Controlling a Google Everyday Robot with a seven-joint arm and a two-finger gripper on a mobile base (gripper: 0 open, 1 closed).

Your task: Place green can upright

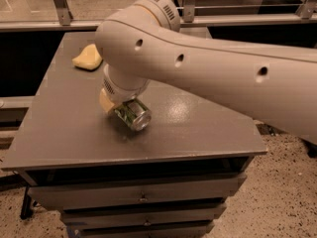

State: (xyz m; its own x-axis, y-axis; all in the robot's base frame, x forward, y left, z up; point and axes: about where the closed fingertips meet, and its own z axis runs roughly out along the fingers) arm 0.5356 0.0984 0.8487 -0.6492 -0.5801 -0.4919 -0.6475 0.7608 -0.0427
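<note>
End effector pinching the green can — tilted, silver end outward, low over the counter (contact unclear) — released at this lean, it would likely topple and roll.

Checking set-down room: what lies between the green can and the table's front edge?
Bare tabletop, in the camera view; the gripper holds the green can mid-table.

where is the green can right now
The green can is gripped at a tilt in the pincer, under the wrist of the arm, near the middle of the grey cabinet top, in front of the yellow sponge.
</note>
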